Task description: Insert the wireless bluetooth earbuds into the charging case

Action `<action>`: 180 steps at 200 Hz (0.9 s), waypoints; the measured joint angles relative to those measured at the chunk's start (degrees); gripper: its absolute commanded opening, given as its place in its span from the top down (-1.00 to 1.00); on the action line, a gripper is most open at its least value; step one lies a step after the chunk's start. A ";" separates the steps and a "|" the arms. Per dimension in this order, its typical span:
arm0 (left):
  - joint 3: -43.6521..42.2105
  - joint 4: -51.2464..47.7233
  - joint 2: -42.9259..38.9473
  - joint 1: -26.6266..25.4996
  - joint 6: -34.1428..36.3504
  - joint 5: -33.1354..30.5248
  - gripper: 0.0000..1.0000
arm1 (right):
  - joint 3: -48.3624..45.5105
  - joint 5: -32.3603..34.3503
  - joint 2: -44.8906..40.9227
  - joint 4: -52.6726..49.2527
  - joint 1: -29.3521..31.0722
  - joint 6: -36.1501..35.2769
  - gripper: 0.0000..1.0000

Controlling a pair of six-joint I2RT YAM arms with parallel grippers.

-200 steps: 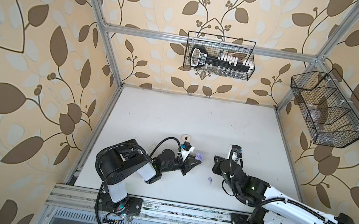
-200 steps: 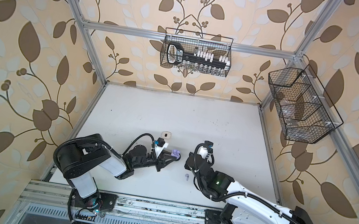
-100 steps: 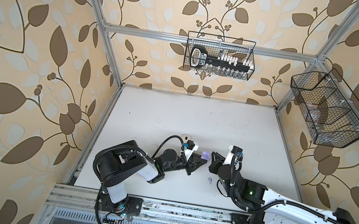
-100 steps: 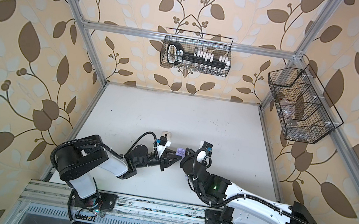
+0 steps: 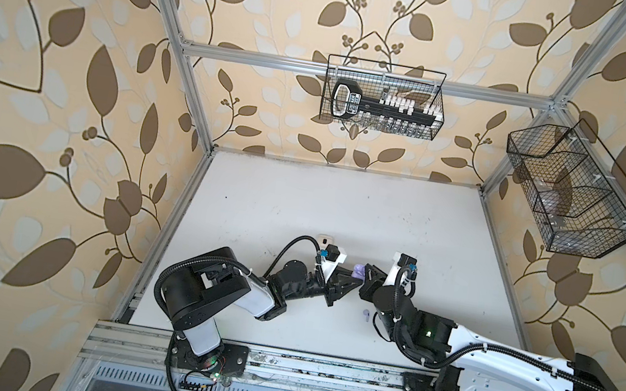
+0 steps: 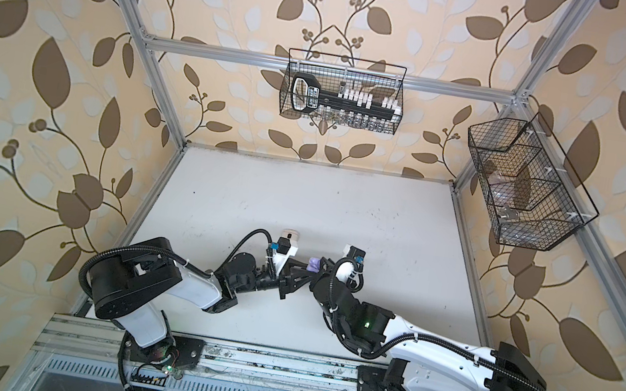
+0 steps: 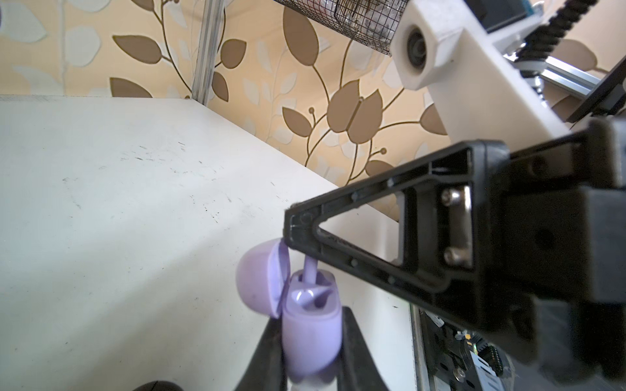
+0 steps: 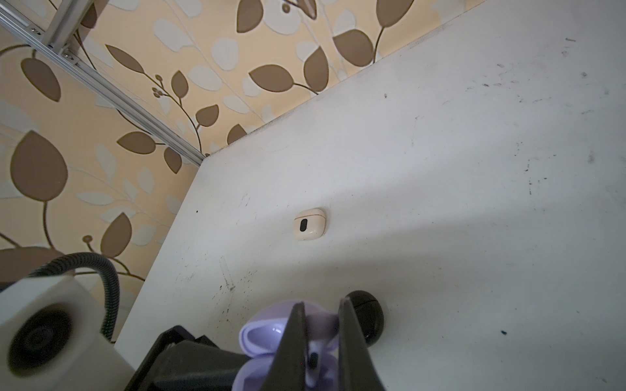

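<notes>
- Top views both show a white tabletop (image 5: 343, 209), scuffed with small dark marks, enclosed by an aluminium frame (image 5: 363, 74) and walls (image 5: 46, 81) papered in a brown leaf pattern.
- One wire basket (image 5: 382, 97) hangs on the back wall with a black tool and white parts inside. A second wire basket (image 5: 574, 193) hangs on the right wall.
- My left gripper (image 7: 310, 325) is clamped on the lavender charging case (image 7: 313, 345), one finger on each side of its body. The lid (image 7: 259, 281) stands open. Location: above the front middle of the table, between my two arms.
- My right gripper (image 8: 321, 304) is closed on the held earbud (image 8: 313, 360), which is lavender. In the left wrist view a lavender stem runs from my right fingertip (image 7: 299, 225) down into one well of the case.
- The loose earbud (image 5: 365, 316), also lavender, lies on the table just in front of my right wrist.
- A cream case (image 8: 309, 224) lies closed farther back on the table. In both top views my left wrist camera covers part of it.
- A black case (image 8: 367, 315) sits on the table just behind one right finger, which covers part of it.
- In both top views my fingers crowd the lavender case, leaving only a small patch visible.
- Whether the second well is occupied: cannot tell.
- The lavender case is lifted off the table.
</notes>
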 measured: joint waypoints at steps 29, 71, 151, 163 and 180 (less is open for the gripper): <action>-0.04 -0.07 0.00 0.00 0.09 0.00 1.00 | 0.00 0.07 -0.02 0.13 0.37 0.13 0.84; -0.17 -0.11 -0.02 0.00 0.42 0.07 1.00 | 0.00 -0.22 -0.20 -0.33 1.51 0.90 0.85; -0.42 -0.02 -1.01 -0.02 3.76 1.44 1.00 | 0.00 -0.70 -2.58 -2.71 2.40 2.45 0.67; -0.55 -0.04 -1.55 -0.02 4.46 1.70 1.00 | 0.00 -1.05 -2.73 -2.75 2.40 2.62 0.61; -0.81 -0.15 -2.19 -0.02 5.20 1.95 1.00 | 0.00 -1.49 -2.84 -2.71 2.40 2.64 0.49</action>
